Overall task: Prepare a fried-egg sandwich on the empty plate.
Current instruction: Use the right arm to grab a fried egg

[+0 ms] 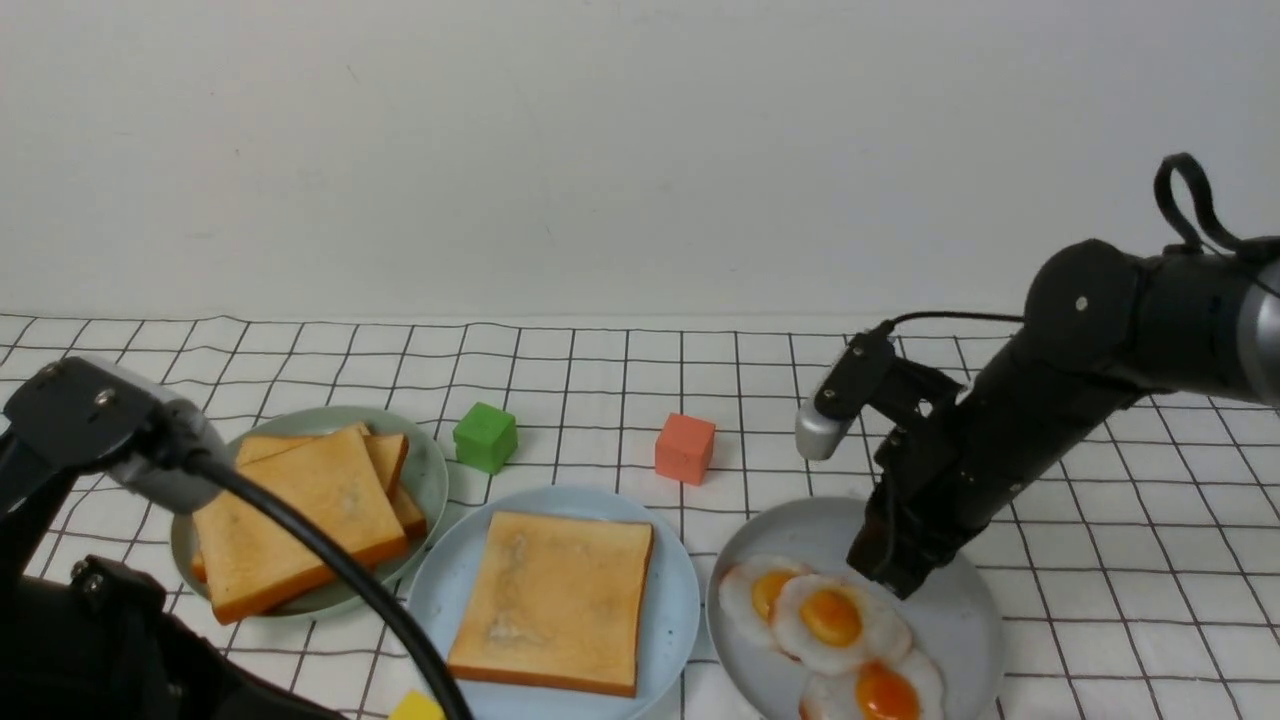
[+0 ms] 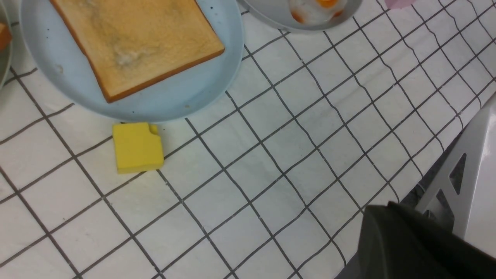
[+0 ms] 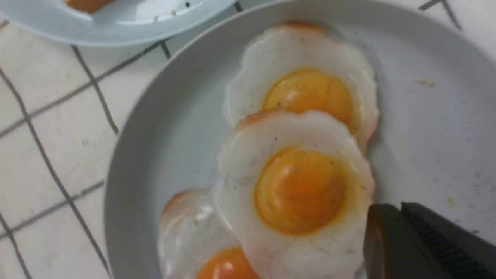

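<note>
Jaws: left pressed together, right unclear by eggs (image 1: 832, 617) on grey plate (image 1: 962, 612); toast (image 1: 555, 600) on blue plate (image 1: 672, 600).

You have three plates: pale green plate (image 1: 430, 475), light blue plate (image 1: 440, 590), grey plate (image 1: 970, 630). Toast: one toast slice (image 1: 555, 600) on blue, at least two stacked slices (image 1: 300, 510) on green. Three fried eggs (image 1: 832, 618), plus three blocks: green block (image 1: 486, 437), orange block (image 1: 685, 448), yellow block (image 2: 137, 147).

Front cam fwd over table (image 1: 1100, 560), L wrist above blue plate (image 2: 50, 77), R wrist close on eggs (image 3: 298, 186), plate shared
</note>
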`<state>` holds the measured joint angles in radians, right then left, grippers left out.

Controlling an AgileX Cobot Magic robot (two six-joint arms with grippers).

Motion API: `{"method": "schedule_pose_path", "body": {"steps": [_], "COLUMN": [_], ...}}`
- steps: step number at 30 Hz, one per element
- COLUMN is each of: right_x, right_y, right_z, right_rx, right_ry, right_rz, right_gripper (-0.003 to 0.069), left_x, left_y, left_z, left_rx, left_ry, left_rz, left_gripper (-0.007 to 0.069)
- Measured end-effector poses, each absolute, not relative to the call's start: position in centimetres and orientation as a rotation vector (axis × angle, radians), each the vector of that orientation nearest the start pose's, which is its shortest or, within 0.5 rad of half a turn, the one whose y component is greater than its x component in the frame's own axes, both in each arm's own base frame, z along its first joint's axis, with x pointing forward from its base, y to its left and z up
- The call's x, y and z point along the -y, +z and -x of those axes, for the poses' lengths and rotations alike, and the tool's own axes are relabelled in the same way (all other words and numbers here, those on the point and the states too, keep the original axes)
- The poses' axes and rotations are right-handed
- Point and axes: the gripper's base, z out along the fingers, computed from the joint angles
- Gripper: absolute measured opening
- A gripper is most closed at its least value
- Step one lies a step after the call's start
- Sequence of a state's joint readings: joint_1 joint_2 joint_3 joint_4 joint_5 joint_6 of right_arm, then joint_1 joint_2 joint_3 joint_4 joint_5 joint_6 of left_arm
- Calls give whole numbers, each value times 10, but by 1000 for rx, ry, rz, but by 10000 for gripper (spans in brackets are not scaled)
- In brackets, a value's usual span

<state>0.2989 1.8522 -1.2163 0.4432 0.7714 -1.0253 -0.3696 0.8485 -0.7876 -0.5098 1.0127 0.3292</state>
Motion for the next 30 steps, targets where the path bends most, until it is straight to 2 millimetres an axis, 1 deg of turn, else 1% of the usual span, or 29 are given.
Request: {"method": "schedule_pose_path", "body": {"steps": [1,3,4,5,7,9,13,15,20,24,30], "right_x": [-133,-132,-132,-132,-132,-134,-136,-136,-137,-137,-138], "right_y": [190,190,190,190,188,185,179,173,164,159,157], "right_z": [-342,-343,-343,-343,-345,-347,-349,-352,-356,-357,-355], "right_rx": [-2388,-2346,-2328,-2325,-2287,-2276,-2269,-2267,-2275,-2288,-2305], "right_ry": [316,280,266,265,252,259,276,274,259,270,303], "right_rz": [1403,1466,1487,1492,1531,1530,1523,1516,1495,1489,1498], "right_gripper": [109,182,208,214,279,296,288,255,207,203,208], "left_x": [87,87,87,87,87,87,87,86,86,86,86], "left_y": [323,323,323,323,323,323,323,323,323,323,322], "left_z": [-119,-119,-119,-119,-119,-119,-119,-119,-119,-119,-119], "left_rx": [-2403,-2403,-2403,-2403,-2403,-2403,-2403,-2404,-2404,-2404,-2405], "left_ry": [-669,-669,-669,-669,-669,-669,-669,-666,-666,-662,-656], "left_rz": [-686,-686,-686,-686,-686,-686,-686,-688,-688,-689,-691], "left_gripper": [-13,-13,-13,-13,-11,-9,-5,-3,1,4,5]}}
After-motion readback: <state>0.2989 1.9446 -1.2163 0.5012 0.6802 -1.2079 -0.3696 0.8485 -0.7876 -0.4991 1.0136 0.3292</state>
